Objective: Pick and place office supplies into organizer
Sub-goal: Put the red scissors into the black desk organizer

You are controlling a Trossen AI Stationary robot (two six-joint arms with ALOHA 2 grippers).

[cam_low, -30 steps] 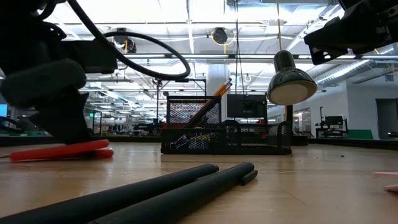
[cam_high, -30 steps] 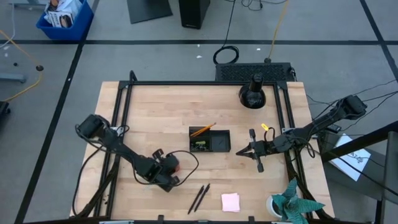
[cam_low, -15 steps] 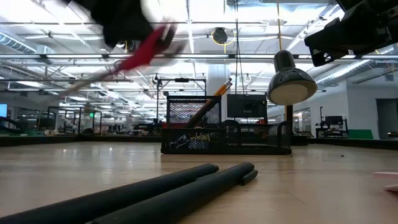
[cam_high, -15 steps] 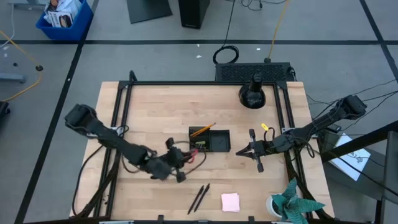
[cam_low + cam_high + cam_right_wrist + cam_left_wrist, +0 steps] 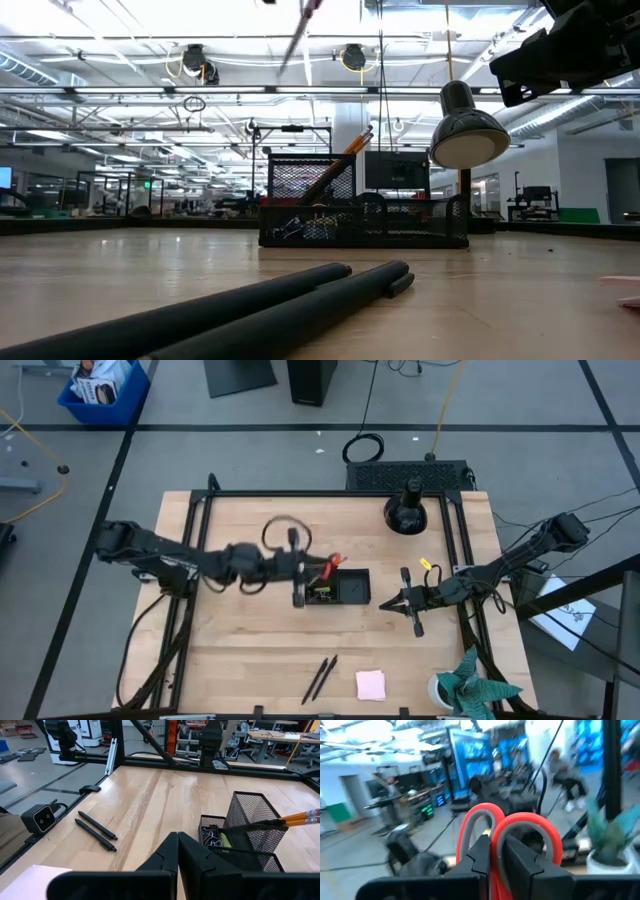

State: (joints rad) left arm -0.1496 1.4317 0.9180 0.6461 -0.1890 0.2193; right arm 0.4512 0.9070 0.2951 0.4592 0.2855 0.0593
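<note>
High view: we recorded the left gripper point(image 5: 300, 572) clenched on the red-handled scissors point(image 5: 328, 563), hung beside the organizer point(image 5: 337, 586), presumably for dropping them in. Left wrist view showed the red handle loops point(image 5: 507, 827) between its fingers; the right gripper point(image 5: 385, 603) waited closed, empty, above the desk point(image 5: 240, 650).

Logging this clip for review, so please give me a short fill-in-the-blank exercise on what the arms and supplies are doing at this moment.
1. The left gripper is shut on the red-handled ____.
2. It hangs above the black organizer, whose tall mesh cup holds orange ____.
3. Two black pens lie on the table beside a ____ sticky-note pad.
4. The right gripper waits with its fingers ____.

Missing words: scissors; pencils; pink; shut
</note>
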